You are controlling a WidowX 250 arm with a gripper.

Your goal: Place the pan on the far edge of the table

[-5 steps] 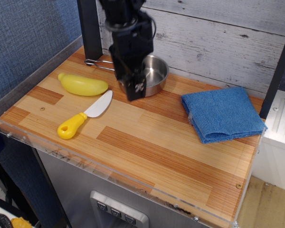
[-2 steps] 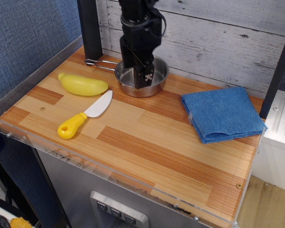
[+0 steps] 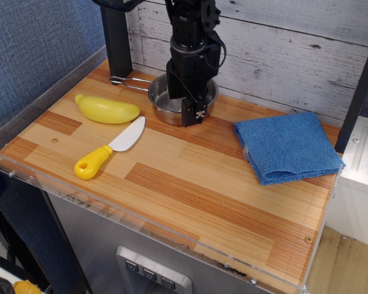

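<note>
Scene: banana (image 3: 107, 109) and knife (image 3: 108, 149) lying left | pan (image 3: 172, 104) sitting at table (image 3: 190, 184) far edge, handle leftward | gripper (image 3: 195, 111) hovering over pan's near rim, jaw state indeterminable | step: lowering to grasp pan's rim | next: closing on pan's rim | cloth (image 3: 288, 147) lying right

Black arm vertical, gripper (image 3: 194, 109) pointing straight down

My gripper (image 3: 193, 110) now sits further right, down over the pan's (image 3: 172, 104) right rim, instead of hanging in front.
</note>
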